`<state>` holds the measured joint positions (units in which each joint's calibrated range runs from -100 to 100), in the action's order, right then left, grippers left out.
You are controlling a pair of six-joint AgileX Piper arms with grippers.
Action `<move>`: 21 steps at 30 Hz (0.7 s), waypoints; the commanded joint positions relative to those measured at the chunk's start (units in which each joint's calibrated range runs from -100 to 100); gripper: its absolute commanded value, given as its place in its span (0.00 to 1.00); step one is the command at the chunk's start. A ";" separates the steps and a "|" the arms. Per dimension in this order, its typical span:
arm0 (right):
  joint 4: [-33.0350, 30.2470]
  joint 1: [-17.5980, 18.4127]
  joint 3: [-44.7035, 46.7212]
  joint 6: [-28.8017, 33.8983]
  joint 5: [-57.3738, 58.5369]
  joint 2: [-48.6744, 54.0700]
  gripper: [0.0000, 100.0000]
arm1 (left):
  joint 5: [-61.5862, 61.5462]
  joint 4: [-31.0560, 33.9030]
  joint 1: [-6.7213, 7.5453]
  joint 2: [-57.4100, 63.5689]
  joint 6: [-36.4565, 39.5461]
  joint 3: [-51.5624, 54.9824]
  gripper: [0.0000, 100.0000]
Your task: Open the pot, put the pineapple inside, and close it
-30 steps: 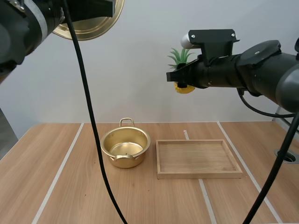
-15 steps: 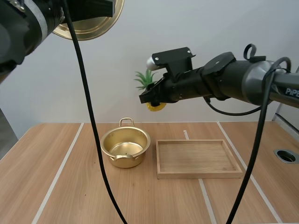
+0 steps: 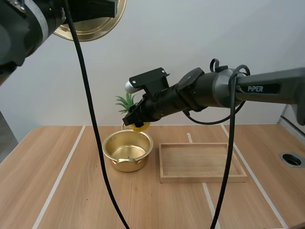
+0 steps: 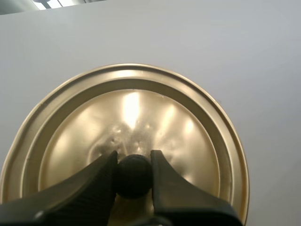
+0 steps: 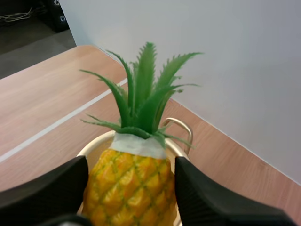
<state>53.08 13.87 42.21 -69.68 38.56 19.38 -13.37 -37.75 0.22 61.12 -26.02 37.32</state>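
Left tool (image 4: 133,160) is pinching black knob (image 4: 134,176) of round golden lid (image 4: 127,113) | right tool (image 5: 130,165) is clasping bumpy yellow pineapple (image 5: 129,188), spiky green crown, seemingly just above shiny golden pot (image 3: 114,156) on wooden desk (image 3: 62,191).

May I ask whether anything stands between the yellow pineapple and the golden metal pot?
Nothing visible does. The right gripper holds the yellow pineapple just above the far rim of the open golden metal pot; the left gripper holds the round golden lid high, well clear.
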 commanded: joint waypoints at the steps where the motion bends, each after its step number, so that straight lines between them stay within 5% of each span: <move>1: 0.18 0.14 -0.44 -1.34 -0.35 -2.04 0.00 | 1.62 -0.69 0.18 0.44 0.66 -0.39 0.00; 8: 8.36 0.14 -0.44 -10.37 -0.18 -7.19 0.00 | 1.62 -0.69 0.18 0.44 0.66 -0.39 0.00; 21: 12.88 0.14 -0.44 -15.30 1.39 -14.75 0.00 | 1.62 -0.69 0.18 0.44 0.66 -0.39 0.00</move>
<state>64.36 14.02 42.05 -83.63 39.05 4.98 -13.37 -37.75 0.22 61.12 -26.02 37.32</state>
